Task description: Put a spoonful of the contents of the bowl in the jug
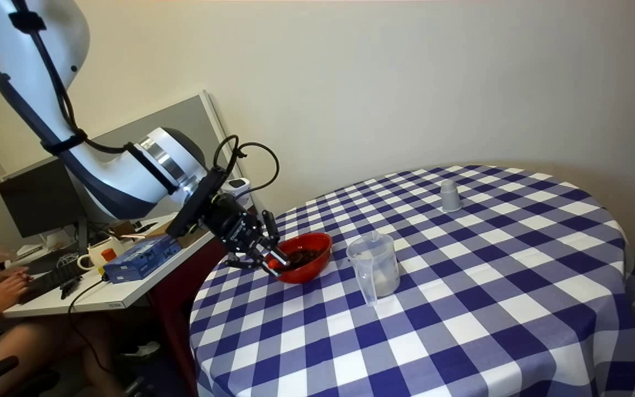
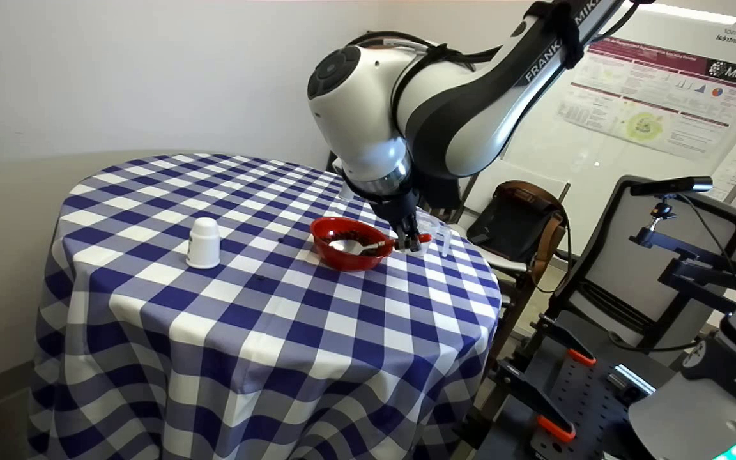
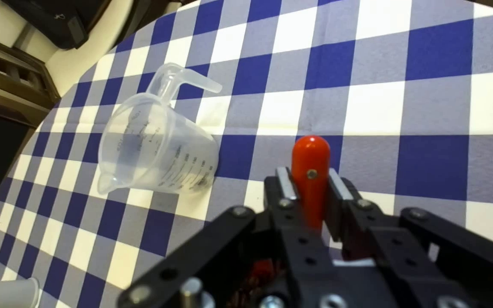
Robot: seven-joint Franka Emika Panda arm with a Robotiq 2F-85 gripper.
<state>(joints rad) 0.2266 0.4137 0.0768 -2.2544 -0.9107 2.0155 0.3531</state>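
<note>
- One black two-fingered end effector point(image 3: 311, 185): its fingers are drawn in to the width of the handle between them, gripping one red-handled metal spoon point(image 2: 347, 246).
- The wrist view shows only the spoon's red handle; its metal head appears in an exterior view, within the rim of one shallow round red bowl point(image 2: 342, 260). Whether the head carries anything I cannot tell.
- One patch of dark contents point(image 1: 302, 257) lies in the bowl.
- In an exterior view, one clear plastic measuring jug point(image 1: 383, 267) stands upright at 3 o'clock from the bowl, apart from it.
- In the wrist view the jug is between 9 and 10 o'clock from the end effector; only there is its printed scale point(image 3: 186, 164) distinct.
- One white tapered cup point(image 2: 204, 246), narrow end up, is at 9 o'clock from the bowl in an exterior view; the wrist view catches part of it.
- One table point(image 1: 472, 336), draped in blue-and-white check, bears bowl, jug and cup.
- An exterior view alone shows, toward 8 and 9 o'clock, one blue box point(image 1: 142, 259), one cream mug point(image 1: 98, 253) and one black monitor point(image 1: 42, 198).
</note>
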